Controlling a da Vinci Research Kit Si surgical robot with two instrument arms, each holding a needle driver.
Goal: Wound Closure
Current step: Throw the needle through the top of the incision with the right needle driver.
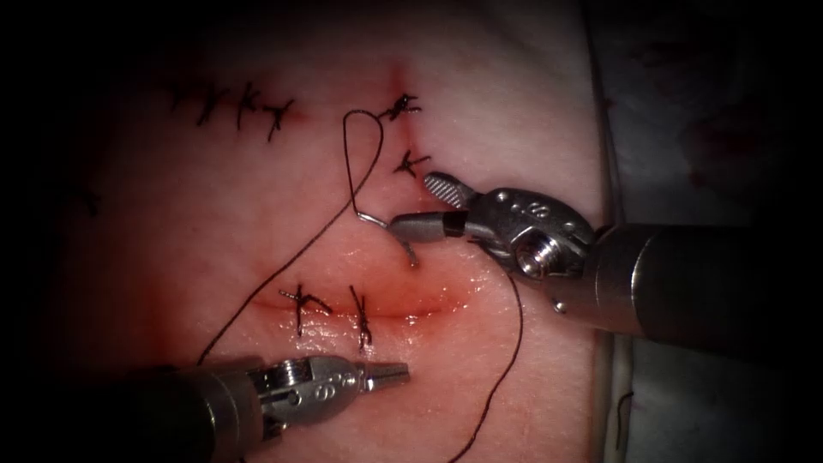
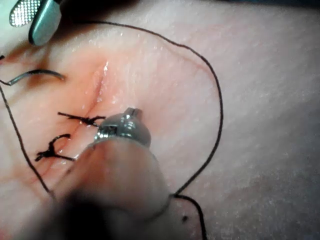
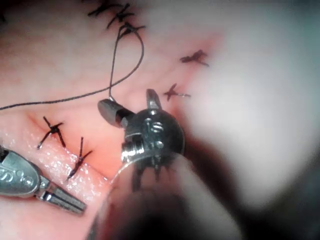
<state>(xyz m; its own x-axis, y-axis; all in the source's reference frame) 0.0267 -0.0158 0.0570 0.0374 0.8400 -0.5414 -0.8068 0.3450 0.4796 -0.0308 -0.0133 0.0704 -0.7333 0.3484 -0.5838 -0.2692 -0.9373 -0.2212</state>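
The cut (image 1: 403, 309) runs across the tissue (image 1: 257, 214), with two dark stitches (image 1: 300, 304) on its left part. The curved needle (image 1: 410, 250) lies just above the cut's right part, and its point end meets the tissue there. My right tool (image 1: 411, 206) is open and holds nothing. Its lower jaw rests over the needle's middle. Thread (image 1: 347, 146) loops up from the needle's tail (image 1: 364, 217), then trails down to the left. My left tool (image 1: 399, 373) is shut on nothing, just below the cut. The left wrist view has the needle (image 2: 35, 75) and the left tool (image 2: 131, 111). The right wrist view has the right tool (image 3: 126, 100).
Finished stitches (image 1: 403, 107) sit on an older closed cut above the right tool, and several more (image 1: 244, 107) at the upper left. A second run of thread (image 1: 514, 343) hangs down from under the right tool. The tissue's right edge (image 1: 604, 171) borders a pale cloth.
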